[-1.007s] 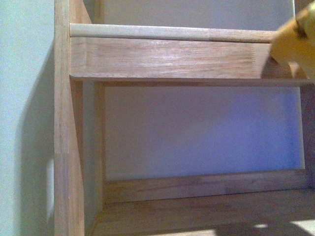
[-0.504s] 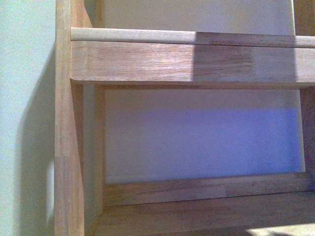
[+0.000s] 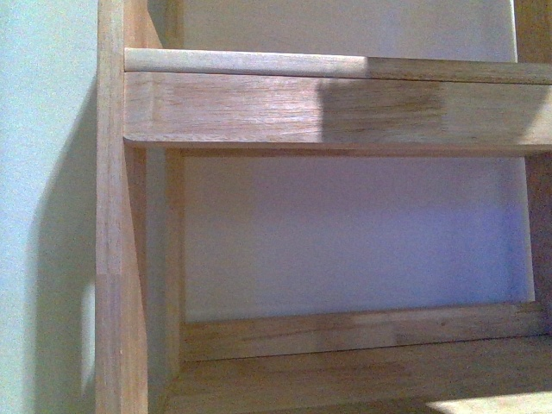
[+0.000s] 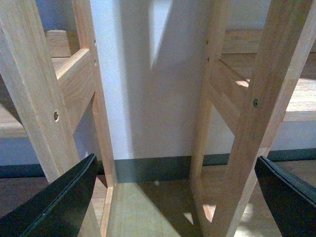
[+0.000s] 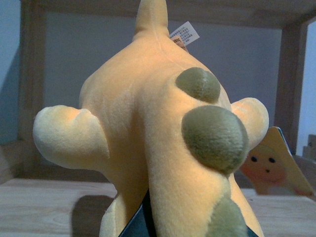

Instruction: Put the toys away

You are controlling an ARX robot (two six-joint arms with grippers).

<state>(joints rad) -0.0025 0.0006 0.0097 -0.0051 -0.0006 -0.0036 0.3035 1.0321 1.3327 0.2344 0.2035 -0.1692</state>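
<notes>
Orange-yellow plush toy (image 5: 148, 148) with olive-green spots and white tag (image 5: 184, 33); pale wooden shelf (image 3: 285, 108); black left gripper (image 4: 173, 207).

Front view: a light wooden shelf unit (image 3: 285, 108) fills the frame, grain visible. A rounded rail (image 3: 259, 62) runs along the top edge of the upper shelf's front board. A pale back panel (image 3: 354, 233) closes the compartment below it. A soft shadow falls across the right part of the board. Left of the side post (image 3: 110, 259) stands a pale greenish wall (image 3: 43, 172), shaded next to the post.

Left wrist view: slanted wooden legs (image 4: 34, 98) with screw heads, a white wall (image 4: 148, 89), a dark baseboard (image 4: 153, 168), and a wooden floor (image 4: 148, 207) with sunlit patches.
</notes>
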